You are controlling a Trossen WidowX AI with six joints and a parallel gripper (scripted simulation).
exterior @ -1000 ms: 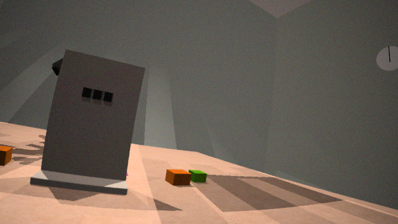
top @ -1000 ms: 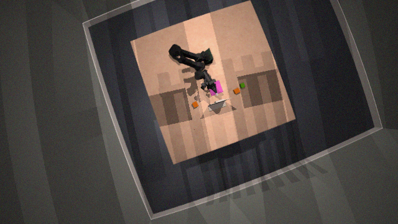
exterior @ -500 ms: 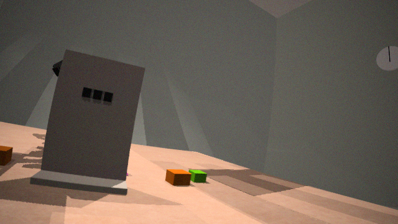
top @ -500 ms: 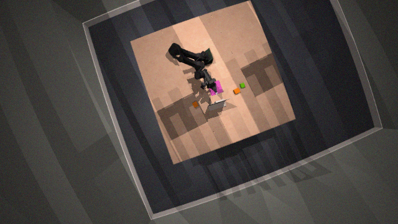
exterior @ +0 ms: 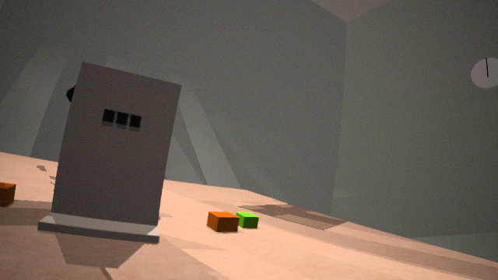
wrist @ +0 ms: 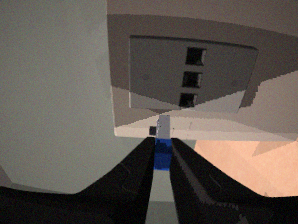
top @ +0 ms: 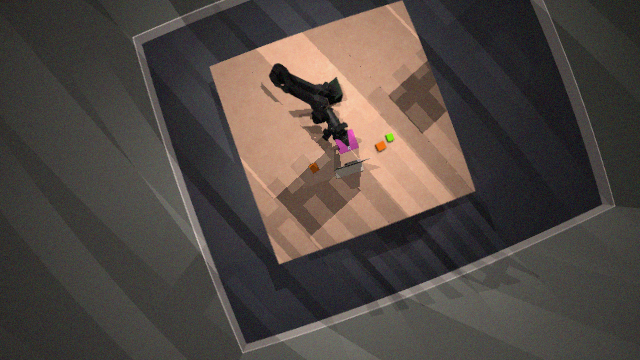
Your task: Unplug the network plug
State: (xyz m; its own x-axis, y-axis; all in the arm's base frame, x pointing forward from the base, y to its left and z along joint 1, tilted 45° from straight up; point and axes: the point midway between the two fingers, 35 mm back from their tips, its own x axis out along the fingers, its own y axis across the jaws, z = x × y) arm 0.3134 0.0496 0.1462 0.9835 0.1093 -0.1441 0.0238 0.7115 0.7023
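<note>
arm mostly hidden behind panel, plug half hidden between jaws

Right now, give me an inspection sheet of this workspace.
Surface: tan table top crossed by blocky shadows.
Job's things: grey upright panel on its base, three dark sockets in a row; blue plug clamped between the fingers, apart from the panel; magenta marked square just below the end effector in the top view.
Clutter: two orange blocks and one green block on the table.
Grippers: end effector shut on the plug, pointing at the panel.
Cables: nothing seen.
Surroundings: grey walls; round disc on the wall in the exterior view.
</note>
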